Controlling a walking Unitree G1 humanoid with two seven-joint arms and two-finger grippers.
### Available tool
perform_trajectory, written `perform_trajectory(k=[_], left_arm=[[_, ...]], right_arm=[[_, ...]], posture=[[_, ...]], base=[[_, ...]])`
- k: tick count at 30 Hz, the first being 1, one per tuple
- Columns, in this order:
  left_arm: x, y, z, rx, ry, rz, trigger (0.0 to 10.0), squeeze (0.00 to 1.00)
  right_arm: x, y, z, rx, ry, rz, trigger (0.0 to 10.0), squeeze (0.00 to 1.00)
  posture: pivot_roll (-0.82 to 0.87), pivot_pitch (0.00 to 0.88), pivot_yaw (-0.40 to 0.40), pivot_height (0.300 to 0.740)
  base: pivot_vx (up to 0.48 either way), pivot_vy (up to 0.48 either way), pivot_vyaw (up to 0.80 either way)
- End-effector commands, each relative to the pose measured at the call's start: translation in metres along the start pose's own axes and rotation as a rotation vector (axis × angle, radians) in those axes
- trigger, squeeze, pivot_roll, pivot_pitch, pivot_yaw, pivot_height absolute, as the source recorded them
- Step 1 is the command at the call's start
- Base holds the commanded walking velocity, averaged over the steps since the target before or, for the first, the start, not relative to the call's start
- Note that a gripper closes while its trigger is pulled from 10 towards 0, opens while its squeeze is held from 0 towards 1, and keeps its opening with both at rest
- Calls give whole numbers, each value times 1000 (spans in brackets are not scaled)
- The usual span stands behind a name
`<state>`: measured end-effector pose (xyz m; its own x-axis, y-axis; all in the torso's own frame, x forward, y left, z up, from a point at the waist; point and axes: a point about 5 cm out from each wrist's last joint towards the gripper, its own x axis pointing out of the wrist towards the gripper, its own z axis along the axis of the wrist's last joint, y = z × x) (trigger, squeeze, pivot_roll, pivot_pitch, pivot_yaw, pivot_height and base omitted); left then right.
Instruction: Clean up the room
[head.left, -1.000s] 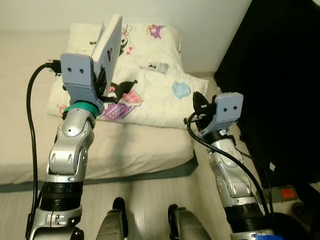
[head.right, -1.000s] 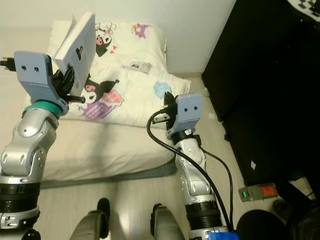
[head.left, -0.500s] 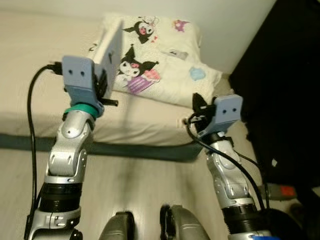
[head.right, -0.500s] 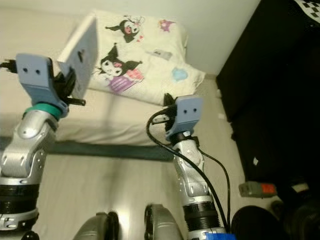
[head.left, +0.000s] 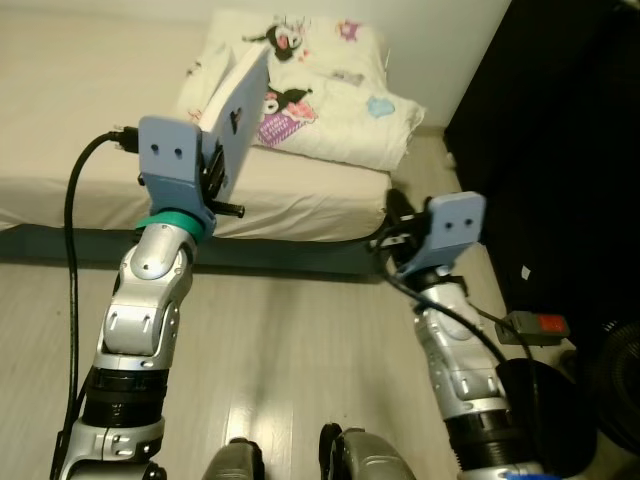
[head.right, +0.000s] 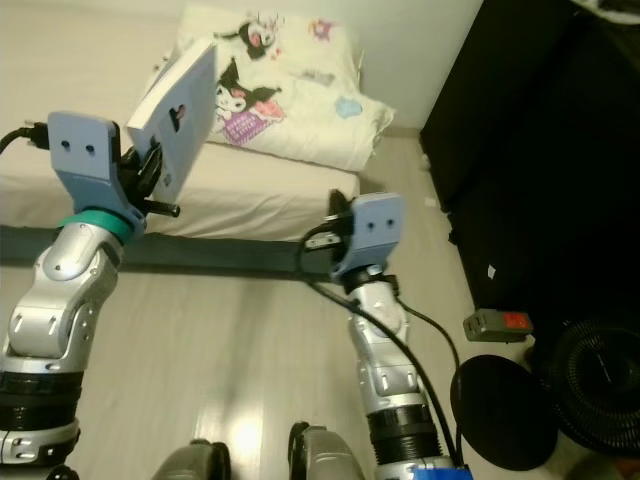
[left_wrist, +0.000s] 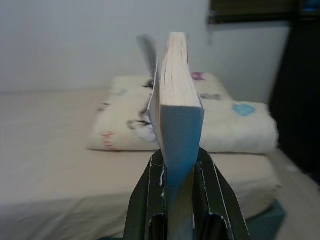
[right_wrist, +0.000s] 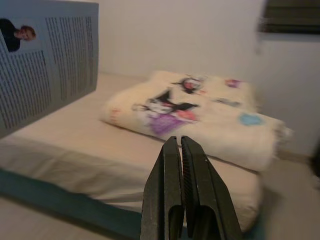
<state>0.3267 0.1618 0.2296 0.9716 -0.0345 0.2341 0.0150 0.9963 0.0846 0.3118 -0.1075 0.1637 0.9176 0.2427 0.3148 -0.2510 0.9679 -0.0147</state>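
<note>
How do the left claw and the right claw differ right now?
The left claw is shut on a blue-covered book, held upright on edge; the right claw is shut on nothing, its fingers pressed together. The left claw is raised over the mattress edge; the right claw sits lower, off the mattress corner above the floor. Both point toward the folded cartoon-print blanket.

Robot backed off — bed (head.left: 70, 150) now farther.

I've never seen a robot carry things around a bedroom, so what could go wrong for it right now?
The left gripper pinches the book only at its lower edge, so the book could tip or slip out as the robot walks. Black cables trail from both arms and might snag. A power strip lies on the floor to its right, beside a fan, and could trip it.
</note>
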Motion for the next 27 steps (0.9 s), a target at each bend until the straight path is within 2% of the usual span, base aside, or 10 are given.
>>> perform_trajectory(k=[1, 24, 27], left_arm=[[-1, 3, 6, 5, -40, 12, 10000, 0], [0, 2, 5, 2, -40, 17, 10000, 0], [0, 2, 5, 2, -39, 17, 10000, 0]], right_arm=[[-1, -3, -1, -16, 8, -7, 10000, 0], [-1, 0, -1, -21, 9, 29, 10000, 0], [-2, 2, -2, -6, 14, 45, 10000, 0]], posture=[[-58, 102, 14, 740], [-61, 98, 9, 740], [-61, 97, 8, 740]], base=[[420, 0, 750], [435, 0, 744], [424, 0, 160]])
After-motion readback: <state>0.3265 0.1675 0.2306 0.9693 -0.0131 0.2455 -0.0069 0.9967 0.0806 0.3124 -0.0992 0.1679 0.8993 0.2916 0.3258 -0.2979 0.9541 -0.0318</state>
